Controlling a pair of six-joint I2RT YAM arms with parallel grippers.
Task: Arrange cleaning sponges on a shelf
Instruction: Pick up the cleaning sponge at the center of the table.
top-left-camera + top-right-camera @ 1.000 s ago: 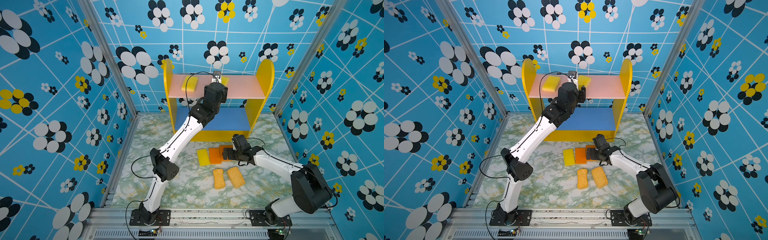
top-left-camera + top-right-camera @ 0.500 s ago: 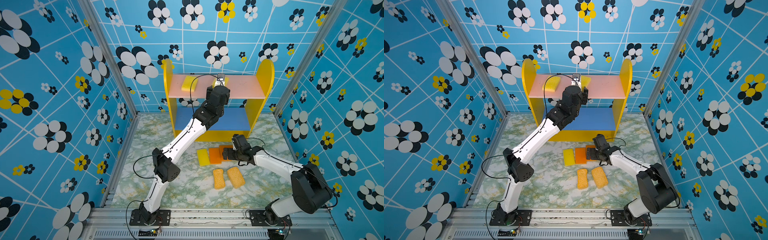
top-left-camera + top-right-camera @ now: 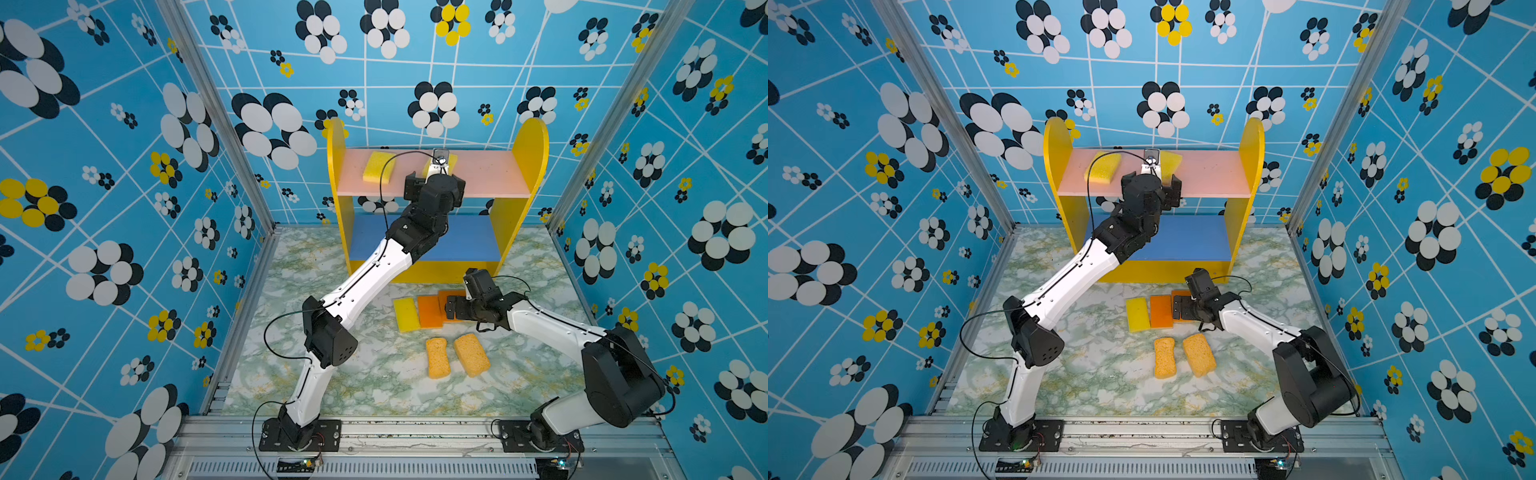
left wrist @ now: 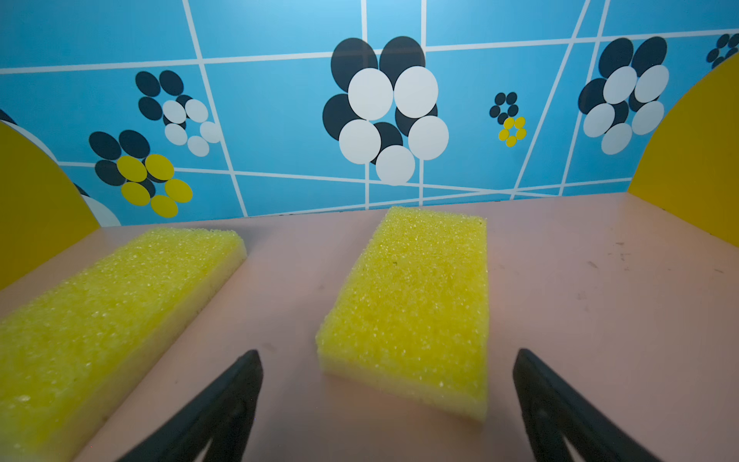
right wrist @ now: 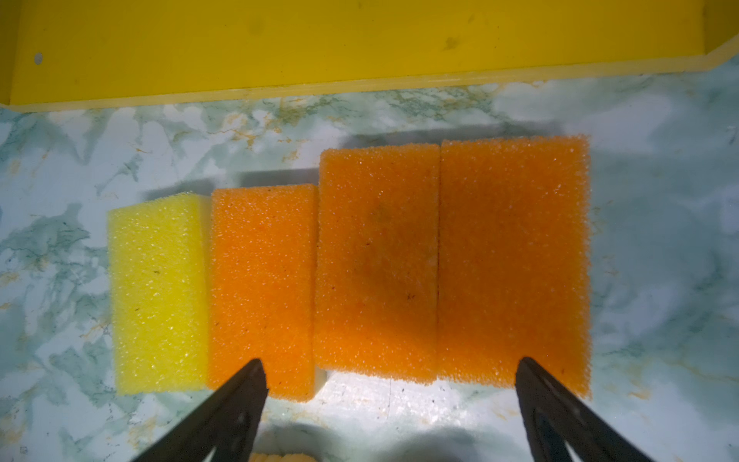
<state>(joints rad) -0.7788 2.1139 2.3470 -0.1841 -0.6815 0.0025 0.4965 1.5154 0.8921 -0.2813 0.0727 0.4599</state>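
Left wrist view: left gripper (image 4: 388,356) spread wide, holding nothing. One yellow sponge (image 4: 412,308) lies flat on the pink upper board (image 4: 600,304) between the two fingertips but touching neither. A second yellow sponge (image 4: 100,316) lies flat on the same board, well apart, toward the left side panel (image 4: 36,208).

Both top views: shelf (image 3: 521,199) stands at the far end of the marble-patterned table (image 3: 374,399). Left arm (image 3: 365,278) reaches up to the upper board; blue lower board (image 3: 1192,239) partly hidden behind it.

Right wrist view: right gripper (image 5: 390,368) also wide open, empty, poised over a row of four sponges on the table just in front of the shelf's yellow base front (image 5: 360,44). Left to right in the scene: third yellow sponge (image 5: 158,292), then three orange sponges (image 5: 262,288) (image 5: 376,260) (image 5: 514,256), edges touching or nearly so. Fingertips overlap the near edges of the first and third orange ones; contact cannot be told.

Top view: two tan-orange porous blocks (image 3: 437,357) (image 3: 471,354) lie side by side on the table, nearer than the row, apart from it.
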